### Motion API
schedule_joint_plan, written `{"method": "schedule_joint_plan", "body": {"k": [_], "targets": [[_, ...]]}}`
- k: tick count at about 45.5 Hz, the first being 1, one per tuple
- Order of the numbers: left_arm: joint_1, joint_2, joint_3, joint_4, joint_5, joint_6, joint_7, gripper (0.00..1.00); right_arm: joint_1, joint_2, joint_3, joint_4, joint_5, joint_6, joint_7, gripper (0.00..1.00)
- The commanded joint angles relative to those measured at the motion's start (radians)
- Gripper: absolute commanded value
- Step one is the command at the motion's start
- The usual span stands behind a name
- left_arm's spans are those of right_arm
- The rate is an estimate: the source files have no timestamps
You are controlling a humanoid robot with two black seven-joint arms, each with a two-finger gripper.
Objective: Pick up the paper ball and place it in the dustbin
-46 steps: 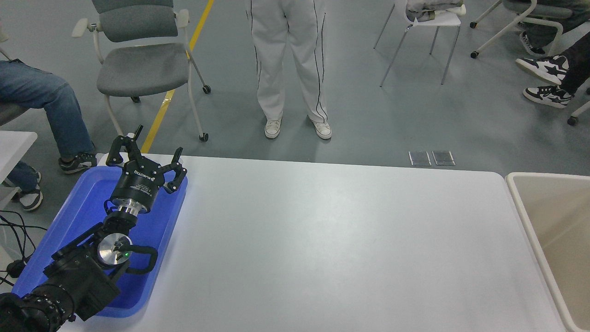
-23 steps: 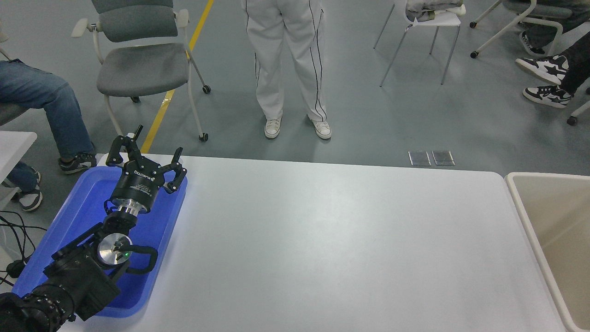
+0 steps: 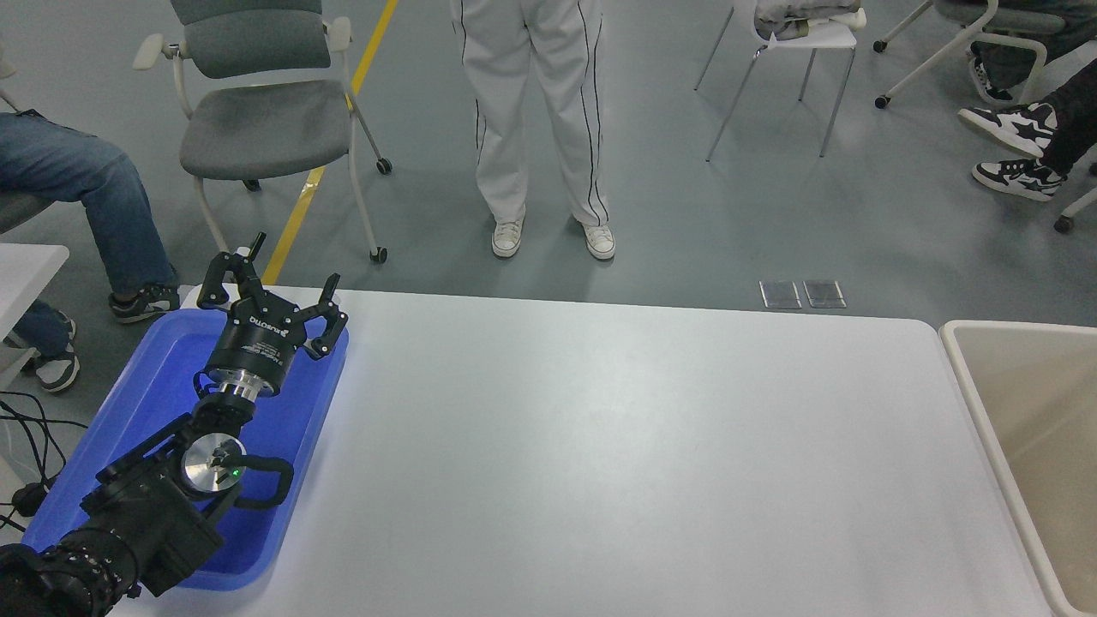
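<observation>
No paper ball showed anywhere on the white table [image 3: 617, 446], in the blue tray [image 3: 146, 403] or in the visible part of the dustbin [image 3: 964, 360] at the table's right end, so its whereabouts could not be told. The left gripper [image 3: 272, 287] sat parked over the tray's far end at the lower left, its fingers spread apart and holding nothing. The right arm was out of view. A person in white trousers [image 3: 536, 120] stood beyond the far edge. By this layout the pick-up looked either not begun or already finished; a next move would first need the ball in sight.
</observation>
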Motion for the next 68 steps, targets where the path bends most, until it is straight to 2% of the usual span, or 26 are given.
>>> {"method": "schedule_joint_plan", "body": {"k": [1, 26, 34, 37, 40, 48, 54, 60, 65, 68], "targets": [[0.0, 0.0, 0.0, 0.0, 0.0, -0.001, 0.001, 1.0, 0.004, -0.068, 0.176, 0.126, -0.001, 0.009, 0.0, 1.0], [0.0, 0.0, 0.0, 0.0, 0.0, 0.001, 0.001, 1.0, -0.106, -0.066, 1.004, 0.233, 0.009, 0.027, 0.007, 1.0], [0.0, 0.0, 0.0, 0.0, 0.0, 0.001, 0.001, 1.0, -0.131, -0.053, 1.144, 0.288, 0.022, 0.052, 0.009, 1.0], [0.0, 0.0, 0.0, 0.0, 0.0, -0.001, 0.001, 1.0, -0.14, -0.05, 1.17, 0.328, 0.023, 0.067, 0.023, 1.0], [0.0, 0.0, 0.0, 0.0, 0.0, 0.001, 0.001, 1.0, -0.145, -0.027, 1.198, 0.342, 0.028, 0.079, 0.064, 1.0], [0.0, 0.0, 0.0, 0.0, 0.0, 0.001, 0.001, 1.0, -0.178, 0.046, 1.229, 0.371, 0.144, 0.131, 0.256, 1.0], [0.0, 0.0, 0.0, 0.0, 0.0, 0.001, 0.001, 1.0, -0.208, 0.102, 1.229, 0.404, 0.169, 0.179, 0.356, 1.0], [0.0, 0.0, 0.0, 0.0, 0.0, -0.001, 0.001, 1.0, -0.224, 0.154, 1.227, 0.413, 0.166, 0.234, 0.428, 1.0], [0.0, 0.0, 0.0, 0.0, 0.0, -0.001, 0.001, 1.0, -0.244, 0.188, 1.226, 0.462, 0.144, 0.24, 0.468, 1.0], [0.0, 0.0, 0.0, 0.0, 0.0, -0.001, 0.001, 1.0, -0.266, 0.202, 1.235, 0.502, 0.123, 0.236, 0.509, 1.0]]}}
